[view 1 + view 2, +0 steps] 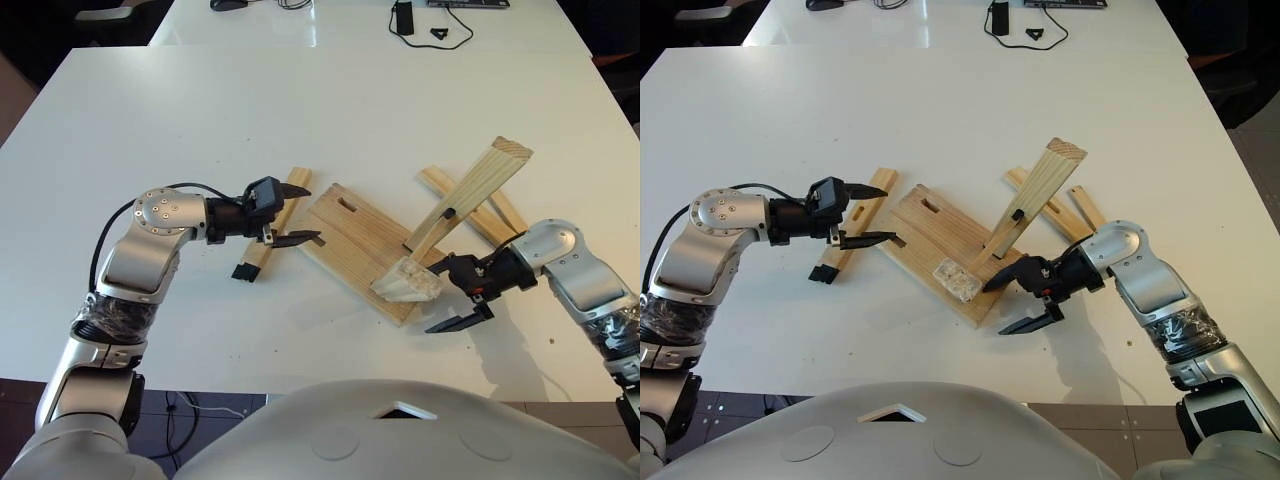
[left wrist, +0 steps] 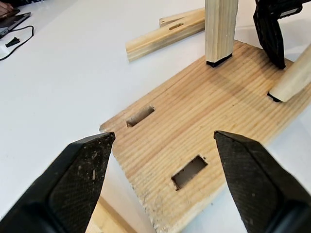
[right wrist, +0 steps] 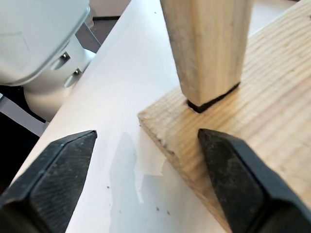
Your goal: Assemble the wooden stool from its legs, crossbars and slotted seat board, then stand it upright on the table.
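The slotted seat board [image 1: 350, 232] lies flat at the table's middle. A tilted square leg [image 1: 470, 190] stands in one of its slots. A second leg [image 3: 209, 48] stands in a slot near the board's near corner. My left gripper [image 1: 300, 213] is open at the board's left end, its fingers [image 2: 82, 184] on either side of two vacant slots [image 2: 188, 171]. Under that gripper lies a loose wooden piece [image 1: 258, 255] with a black end. My right gripper [image 1: 998, 306] is open at the board's near right corner, holding nothing.
Loose wooden bars [image 1: 505, 212] lie behind the tilted leg on the right. A second table at the back carries a mouse [image 1: 228, 5], a black device [image 1: 403, 17] and cables. The table's front edge [image 1: 300, 378] runs close below both arms.
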Available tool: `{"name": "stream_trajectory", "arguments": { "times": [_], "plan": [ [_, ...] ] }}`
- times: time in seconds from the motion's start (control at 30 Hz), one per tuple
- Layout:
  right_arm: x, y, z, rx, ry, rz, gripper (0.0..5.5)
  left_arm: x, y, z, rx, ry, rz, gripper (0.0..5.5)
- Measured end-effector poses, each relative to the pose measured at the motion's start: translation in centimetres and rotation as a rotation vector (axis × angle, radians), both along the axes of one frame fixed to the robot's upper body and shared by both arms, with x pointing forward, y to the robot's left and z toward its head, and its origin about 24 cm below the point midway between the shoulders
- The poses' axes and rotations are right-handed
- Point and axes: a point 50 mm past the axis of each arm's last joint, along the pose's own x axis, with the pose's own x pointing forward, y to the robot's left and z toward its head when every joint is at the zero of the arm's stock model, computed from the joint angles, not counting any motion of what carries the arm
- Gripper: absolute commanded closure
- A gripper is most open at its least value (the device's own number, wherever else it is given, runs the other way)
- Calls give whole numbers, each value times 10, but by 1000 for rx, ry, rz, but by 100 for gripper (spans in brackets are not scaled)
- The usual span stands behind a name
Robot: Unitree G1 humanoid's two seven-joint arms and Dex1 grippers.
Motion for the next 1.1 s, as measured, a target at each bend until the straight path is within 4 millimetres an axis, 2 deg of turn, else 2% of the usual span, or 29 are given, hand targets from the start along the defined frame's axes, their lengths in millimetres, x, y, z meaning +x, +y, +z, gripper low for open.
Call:
{"name": "stream_trajectory", "arguments": {
  "times": [0.13, 0.2, 0.3, 0.43, 0.53, 0.63, 0.67, 0.77, 0.83, 0.9, 0.97, 1.1],
  "plan": [
    [4, -14, 9, -28, -25, -40, 165, 13, -3, -7, 14, -22, 46, 169],
    [-1, -19, 9, -37, -12, -47, 165, 30, -13, -12, 20, -50, 74, 169],
    [-11, -19, 5, -27, 26, -43, 165, 55, -30, -12, 6, -102, 95, 169],
    [-33, -17, 6, -11, 87, -8, 165, 93, -48, -15, 101, -225, 153, 169],
    [-48, -14, 6, -6, 141, 21, 165, 106, -50, -25, 199, -290, 173, 169],
    [-60, -7, 3, 0, 194, 54, 165, 104, -49, -48, 263, -295, 159, 169],
    [-63, -3, 2, 6, 200, 63, 165, 103, -49, -49, 259, -305, 151, 169],
    [-70, 8, 0, 33, 216, 81, 209, 101, -50, -52, 246, -324, 132, 169],
    [-73, 17, -3, 47, 213, 76, 238, 95, -51, -56, 227, -343, 102, 169],
    [-77, 24, -11, 35, 211, 69, 241, 86, -51, -60, 195, -358, 63, 169],
    [-80, 25, -16, 11, 207, 63, 241, 79, -45, -61, 195, -376, 45, 169],
    [-84, 21, -27, -29, 190, 29, 241, 61, -20, -61, 230, -421, 3, 169]
  ]
}}
